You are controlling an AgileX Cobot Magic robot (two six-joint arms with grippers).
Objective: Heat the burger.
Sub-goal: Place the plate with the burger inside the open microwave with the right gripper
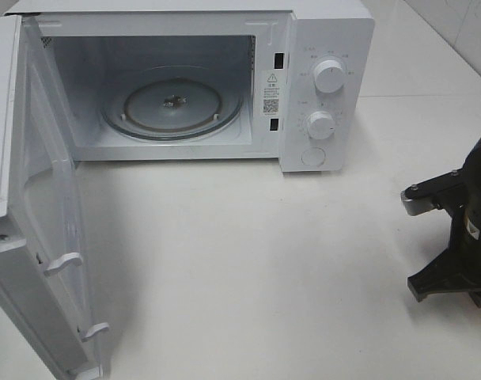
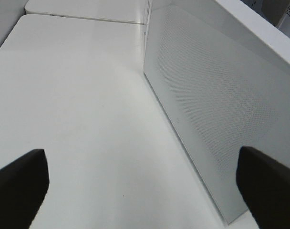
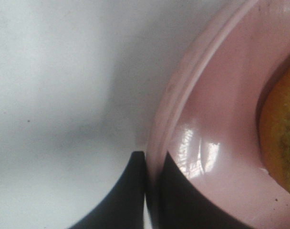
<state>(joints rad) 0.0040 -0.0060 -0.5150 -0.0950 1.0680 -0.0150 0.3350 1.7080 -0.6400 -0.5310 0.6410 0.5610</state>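
Note:
In the right wrist view my right gripper is shut on the rim of the pink plate, one finger on each side of it. A golden-brown edge of the burger shows on the plate. In the high view the right arm is at the table's right edge, and only a sliver of the plate shows under the gripper; the burger is out of frame there. My left gripper is open and empty over the table, next to the perforated panel of the microwave door. It does not show in the high view.
The white microwave stands at the back with its door swung wide open to the left. Its glass turntable carries nothing. Two knobs are on its right panel. The white table lies in front.

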